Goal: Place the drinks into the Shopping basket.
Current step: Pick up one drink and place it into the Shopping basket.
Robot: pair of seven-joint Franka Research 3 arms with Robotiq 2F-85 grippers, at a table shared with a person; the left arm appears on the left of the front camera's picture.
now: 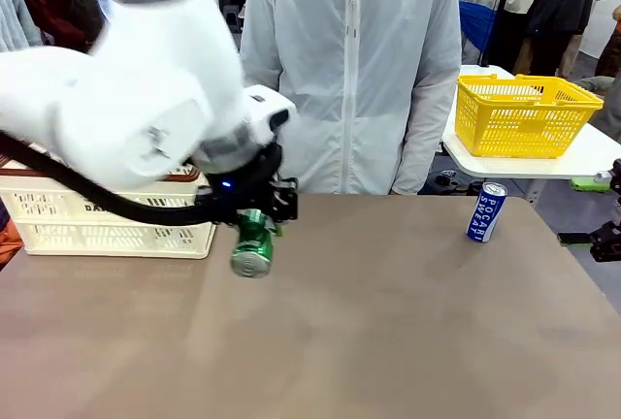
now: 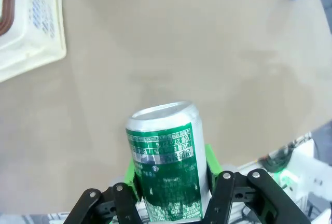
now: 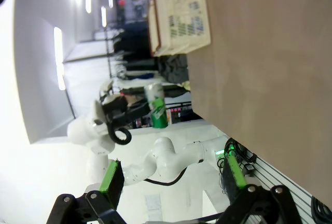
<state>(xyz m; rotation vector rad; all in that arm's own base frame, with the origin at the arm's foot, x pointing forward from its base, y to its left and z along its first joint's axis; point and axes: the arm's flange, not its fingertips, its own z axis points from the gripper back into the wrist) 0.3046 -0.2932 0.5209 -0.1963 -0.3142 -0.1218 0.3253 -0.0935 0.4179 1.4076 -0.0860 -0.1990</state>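
Left end effector (image 2: pixel 169 169) pinches green can (image 1: pixel 254 244) by its sides above desk (image 1: pixel 388 332), near Shopping basket (image 1: pixel 116 225). Thin metal, prob stiff but slick and dentable, so side grip w/ pads suits. Right end effector (image 3: pixel 172 175) spread, empty; blue can (image 1: pixel 486 211) stands desk's right side.

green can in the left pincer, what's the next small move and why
Probably carry it leftward toward the Shopping basket: the left pincer is shut on the green can, clear of the table, and the basket sits to its left.
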